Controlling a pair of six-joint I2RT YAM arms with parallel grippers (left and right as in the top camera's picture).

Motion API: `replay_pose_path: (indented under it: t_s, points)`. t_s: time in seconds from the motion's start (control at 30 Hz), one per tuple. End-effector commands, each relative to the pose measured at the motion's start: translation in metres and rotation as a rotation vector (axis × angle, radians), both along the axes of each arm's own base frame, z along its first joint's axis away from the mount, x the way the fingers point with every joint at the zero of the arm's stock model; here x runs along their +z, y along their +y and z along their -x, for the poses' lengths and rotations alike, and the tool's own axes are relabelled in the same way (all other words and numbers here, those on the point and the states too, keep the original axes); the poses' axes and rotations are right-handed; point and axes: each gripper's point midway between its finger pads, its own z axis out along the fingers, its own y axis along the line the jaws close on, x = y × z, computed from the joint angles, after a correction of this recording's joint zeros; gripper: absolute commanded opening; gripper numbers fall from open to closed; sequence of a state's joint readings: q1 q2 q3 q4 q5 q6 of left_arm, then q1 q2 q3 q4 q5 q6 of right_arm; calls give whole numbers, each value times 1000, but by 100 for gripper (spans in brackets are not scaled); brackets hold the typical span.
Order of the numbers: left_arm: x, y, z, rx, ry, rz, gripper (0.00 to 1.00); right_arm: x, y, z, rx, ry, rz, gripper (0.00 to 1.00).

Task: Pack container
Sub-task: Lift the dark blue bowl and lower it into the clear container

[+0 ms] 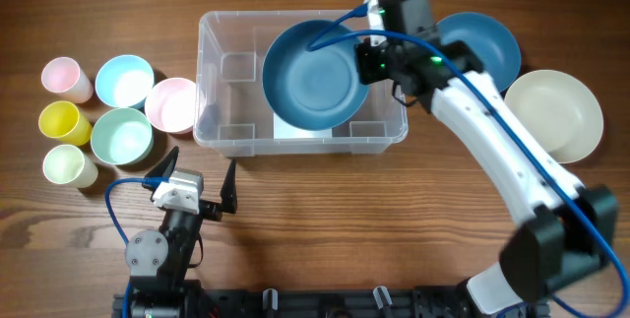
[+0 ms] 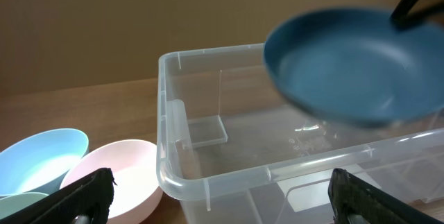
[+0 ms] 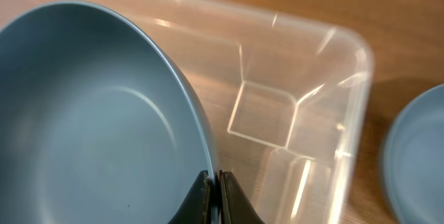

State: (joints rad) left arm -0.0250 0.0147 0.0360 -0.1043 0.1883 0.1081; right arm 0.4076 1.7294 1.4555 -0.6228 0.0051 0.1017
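Right gripper (image 1: 366,60) is pinching the rim of a dark blue plate (image 1: 313,74), jaws nearly closed on the edge, holding it tilted over the right half of the container (image 1: 231,37). Container is sitting mid-counter (image 1: 394,220). Left gripper (image 1: 197,175) is hanging spread wide, gripping nothing, near the container's front-left corner and apart from it. Second blue plate (image 1: 487,47) and cream plate (image 1: 556,111) are lying right of the container. Pink bowl (image 1: 174,104) is sitting just beside its left wall. Light blue bowl (image 1: 124,80), green bowl (image 1: 122,136) and three cups (image 1: 61,121) are sitting further left.

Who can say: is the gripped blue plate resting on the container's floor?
No, the right hand holds the blue plate tilted above the container.
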Motion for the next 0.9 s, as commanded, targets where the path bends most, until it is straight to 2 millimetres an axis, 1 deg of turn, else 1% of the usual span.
replay_pose_path:
  t_s: [0.0, 0.13, 0.2, 0.57, 0.6, 0.63, 0.7, 0.73, 0.77, 0.83, 0.87]
  points:
    - [-3, 1, 0, 4, -1, -11, 100, -14, -4, -16, -62, 0, 38, 4]
    - [-3, 1, 0, 4, -1, -11, 100, -33, -16, -20, -103, 24, 113, 4]
    - [-3, 1, 0, 4, -1, -11, 100, -36, -17, -19, -105, 31, 120, 4]
    - [-3, 1, 0, 4, -1, -11, 100, -42, -18, -16, -82, 48, 144, 4]
    - [-3, 1, 0, 4, -1, -11, 100, -42, -19, -15, -82, 50, 145, 12]
    - [-3, 1, 0, 4, -1, -11, 100, -42, -19, -15, -82, 51, 145, 37]
    - [-3, 1, 0, 4, -1, -11, 100, -42, -19, -15, -82, 51, 145, 57]
    - [-3, 1, 0, 4, -1, -11, 100, -42, -19, -15, -82, 50, 145, 61]
    - [-3, 1, 0, 4, -1, -11, 100, -41, -19, -16, -83, 47, 143, 62]
    - [-3, 1, 0, 4, -1, -11, 100, -33, -18, -17, -84, 30, 134, 62]
    - [-3, 1, 0, 4, -1, -11, 100, -24, -18, -17, -85, 13, 126, 61]
